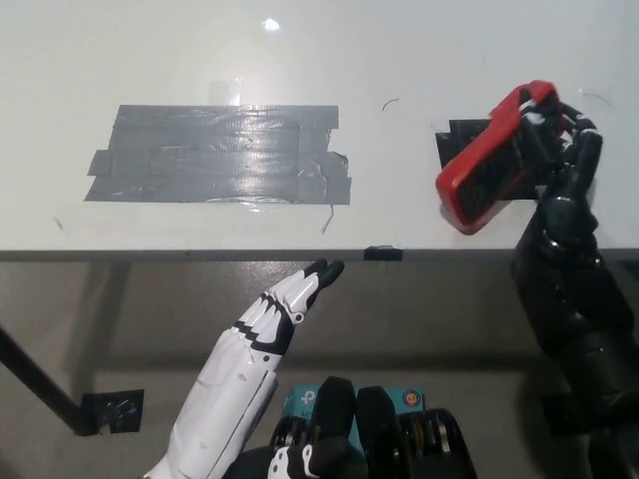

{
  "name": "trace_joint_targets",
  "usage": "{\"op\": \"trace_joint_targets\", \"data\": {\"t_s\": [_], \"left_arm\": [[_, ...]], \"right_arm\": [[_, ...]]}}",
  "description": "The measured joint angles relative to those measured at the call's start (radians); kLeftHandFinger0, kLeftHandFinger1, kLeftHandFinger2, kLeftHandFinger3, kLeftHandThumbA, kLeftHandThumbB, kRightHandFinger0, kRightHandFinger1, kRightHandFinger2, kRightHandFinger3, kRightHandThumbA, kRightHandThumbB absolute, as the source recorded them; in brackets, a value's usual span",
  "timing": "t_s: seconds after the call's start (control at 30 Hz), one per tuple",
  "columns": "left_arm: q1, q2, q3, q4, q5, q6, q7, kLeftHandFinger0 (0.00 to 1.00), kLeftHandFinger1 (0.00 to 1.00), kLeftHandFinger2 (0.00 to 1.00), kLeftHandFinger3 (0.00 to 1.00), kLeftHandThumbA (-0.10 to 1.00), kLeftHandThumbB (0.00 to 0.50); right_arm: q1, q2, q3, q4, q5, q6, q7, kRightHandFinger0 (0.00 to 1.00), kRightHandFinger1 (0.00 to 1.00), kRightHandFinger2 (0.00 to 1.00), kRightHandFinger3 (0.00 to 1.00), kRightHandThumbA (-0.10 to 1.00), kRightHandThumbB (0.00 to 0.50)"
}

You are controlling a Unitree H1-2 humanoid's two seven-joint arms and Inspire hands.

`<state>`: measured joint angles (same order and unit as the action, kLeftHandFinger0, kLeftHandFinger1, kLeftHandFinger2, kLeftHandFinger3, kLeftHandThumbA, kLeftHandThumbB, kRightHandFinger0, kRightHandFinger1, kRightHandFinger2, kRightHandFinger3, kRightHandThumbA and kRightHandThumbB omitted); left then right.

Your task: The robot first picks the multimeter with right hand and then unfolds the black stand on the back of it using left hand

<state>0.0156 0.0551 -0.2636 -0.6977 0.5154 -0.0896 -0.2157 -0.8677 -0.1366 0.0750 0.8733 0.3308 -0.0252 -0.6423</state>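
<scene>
One multimeter [486, 168] is in view, a red-cased slab held at about two o'clock in the head view, tilted so one long red edge runs from upper right down to lower left and its dark inner side faces the right hand. The red shell wraps the rim all round; the darker panel inside it is partly covered by fingers, and whether the stand on it is folded or out cannot be told. The black right hand [555, 150] grips the meter, its fingers [532, 135] curled over the upper right end and across the dark panel, so the meter is lifted clear of the table [399, 50]. Just behind the meter, a single black tape patch [451, 143] sits on the white tabletop, mostly hidden by the red case. The white left hand [290, 299] is at about six o'clock, below the table's near edge, holding nothing, with its dark-tipped fingers straight and close together, pointing up toward one o'clock; it is well apart from the meter. One large grey tape patch [220, 155], made of overlapping strips, lies on the table at about ten o'clock, and a small black tab [383, 253] sits on the table's near edge at the centre.
</scene>
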Motion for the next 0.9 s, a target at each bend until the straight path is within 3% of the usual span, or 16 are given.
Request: {"op": "trace_joint_targets", "data": {"t_s": [0.07,0.1,0.13,0.17,0.2,0.23,0.47,0.57,0.6,0.73,0.9], "left_arm": [[0.001,0.0,-0.001,0.0,0.0,0.0,0.0,1.0,1.0,1.0,1.0,1.0,0.237],[0.002,0.0,-0.001,0.0,0.0,0.0,0.0,1.0,1.0,1.0,1.0,1.0,0.237],[0.002,0.0,-0.002,0.0,0.0,0.0,0.0,1.0,1.0,1.0,1.0,1.0,0.236],[0.002,0.0,-0.003,0.0,0.0,-0.001,0.0,1.0,1.0,1.0,1.0,1.0,0.235],[0.003,0.0,-0.004,0.0,0.0,-0.001,0.0,1.0,1.0,1.0,1.0,1.0,0.234],[0.006,0.0,-0.005,0.0,0.0,-0.002,0.0,1.0,1.0,1.0,1.0,0.99,0.235],[0.024,0.004,-0.012,0.0,-0.001,-0.01,0.0,1.0,1.0,1.0,1.0,1.0,0.231],[0.025,0.009,-0.013,0.0,-0.004,-0.021,0.0,1.0,1.0,1.0,1.0,1.0,0.229],[0.026,0.01,-0.013,0.0,-0.004,-0.023,0.0,1.0,1.0,1.0,1.0,1.0,0.224],[0.025,0.018,-0.013,0.0,-0.006,-0.037,0.0,1.0,1.0,1.0,1.0,0.99,0.222],[0.025,0.023,-0.012,0.0,-0.013,-0.044,0.0,1.0,1.0,1.0,1.0,0.99,0.225]], "right_arm": [[0.0,-0.005,0.033,0.016,-0.036,0.0,-0.007,0.03,0.28,0.7,0.73,-0.1,0.219],[-0.004,-0.007,0.05,0.018,-0.053,-0.001,-0.011,0.04,0.27,0.65,0.69,-0.1,0.225],[-0.009,-0.009,0.062,0.021,-0.067,-0.001,-0.013,0.15,0.35,0.66,0.71,-0.04,0.237],[-0.014,-0.011,0.073,0.024,-0.08,-0.001,-0.015,0.55,0.73,0.99,1.0,0.12,0.274],[-0.022,-0.014,0.087,0.028,-0.101,-0.001,-0.019,0.99,1.0,1.0,1.0,0.31,0.273],[-0.027,-0.018,0.102,0.028,-0.122,-0.001,-0.02,1.0,1.0,1.0,1.0,0.4,0.263],[-0.055,-0.059,0.158,-0.06,-0.24,0.011,-0.011,1.0,1.0,1.0,1.0,0.67,0.309],[-0.082,-0.082,0.159,-0.102,-0.303,0.01,-0.017,1.0,1.0,1.0,1.0,0.72,0.277],[-0.088,-0.085,0.159,-0.106,-0.313,0.009,-0.019,1.0,1.0,1.0,1.0,0.81,0.287],[-0.102,-0.086,0.143,-0.139,-0.383,0.006,-0.035,1.0,1.0,1.0,1.0,0.87,0.287],[-0.095,-0.082,0.105,-0.217,-0.436,-0.002,-0.043,1.0,1.0,1.0,1.0,0.88,0.267]]}}
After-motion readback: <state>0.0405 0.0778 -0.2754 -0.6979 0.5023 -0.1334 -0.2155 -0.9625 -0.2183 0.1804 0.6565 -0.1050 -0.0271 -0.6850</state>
